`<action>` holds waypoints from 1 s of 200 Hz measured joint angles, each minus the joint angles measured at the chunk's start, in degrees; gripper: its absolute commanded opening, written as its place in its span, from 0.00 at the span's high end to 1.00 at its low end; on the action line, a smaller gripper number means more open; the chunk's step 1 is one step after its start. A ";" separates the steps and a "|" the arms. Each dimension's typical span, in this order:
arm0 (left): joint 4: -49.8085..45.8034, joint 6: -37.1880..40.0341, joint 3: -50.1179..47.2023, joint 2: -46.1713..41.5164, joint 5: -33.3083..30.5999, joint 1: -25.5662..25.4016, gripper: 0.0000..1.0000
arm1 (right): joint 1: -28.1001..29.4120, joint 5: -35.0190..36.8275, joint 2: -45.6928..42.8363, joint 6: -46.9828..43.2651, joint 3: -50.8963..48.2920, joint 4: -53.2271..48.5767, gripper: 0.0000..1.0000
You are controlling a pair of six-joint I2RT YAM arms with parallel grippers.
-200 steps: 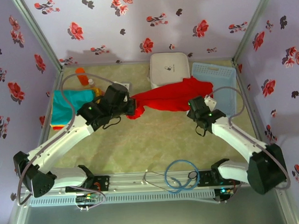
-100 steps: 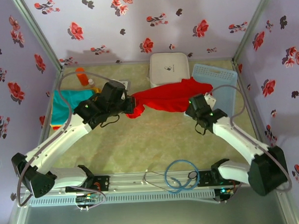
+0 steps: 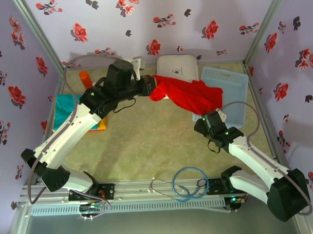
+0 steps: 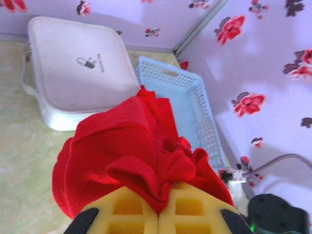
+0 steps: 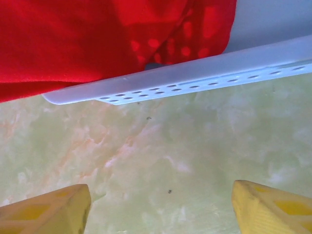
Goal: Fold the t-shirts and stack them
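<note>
A large bright red t-shirt (image 3: 189, 94) hangs bunched from my left gripper (image 3: 151, 87), which is shut on a fold of it, raised in front of the white case. The left wrist view shows the red t-shirt (image 4: 126, 146) pinched between the yellow pads of the left gripper (image 4: 158, 214). Its far end drapes over the basket's left side. My right gripper (image 3: 201, 119) is open just below the shirt's lower edge, nothing between its fingers (image 5: 48, 212). A teal t-shirt (image 3: 66, 107) lies at the left on an orange one (image 3: 98, 125).
A white rounded case (image 3: 178, 69) stands at the back middle. The light blue lattice basket (image 3: 232, 88) sits at the back right, its rim (image 5: 195, 80) close ahead of the right gripper. An orange bottle (image 3: 84, 78) stands at the back left. Cables lie along the near rail.
The left gripper has lifted the red t-shirt up and toward the back. The right gripper has opened wider and drawn back toward the near side, away from the shirt.
</note>
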 measured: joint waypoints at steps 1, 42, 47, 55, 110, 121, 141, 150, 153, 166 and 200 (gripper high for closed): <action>0.00 0.00 0.13 0.04 0.09 0.02 1.00 | 0.02 -0.02 0.00 0.04 -0.04 0.13 0.20; 0.35 0.04 5.14 0.28 4.61 1.33 1.00 | 0.13 2.34 0.44 2.23 -4.96 6.32 0.18; 0.33 0.15 5.57 0.22 5.05 1.70 1.00 | 0.13 2.97 0.83 2.64 -5.35 6.80 0.18; 0.31 0.20 5.95 0.04 5.62 2.29 1.00 | 0.13 4.13 1.81 3.43 -5.79 7.61 0.18; -3.30 1.07 9.29 -3.98 8.28 8.26 1.00 | -2.64 8.04 11.10 4.90 -4.20 11.54 0.18; -3.65 1.07 9.86 -5.53 8.41 9.60 1.00 | -4.07 8.20 13.57 4.92 -2.58 11.52 0.17; -4.44 1.05 10.49 -8.26 8.61 11.15 1.00 | -6.38 8.20 16.52 4.68 0.15 11.45 0.17; -4.52 1.05 10.51 -9.40 8.70 11.37 1.00 | -7.56 8.13 17.16 4.31 1.01 11.39 0.17; -4.61 1.03 10.49 -9.75 8.72 11.37 1.00 | -7.96 8.15 17.31 4.28 1.27 11.37 0.17; -4.37 1.01 9.33 -11.50 8.76 11.41 1.00 | -10.49 7.89 17.70 3.58 2.23 11.26 0.17; -2.49 -0.24 -3.91 -19.15 8.92 12.57 1.00 | -19.34 6.60 17.81 1.14 3.67 10.88 0.17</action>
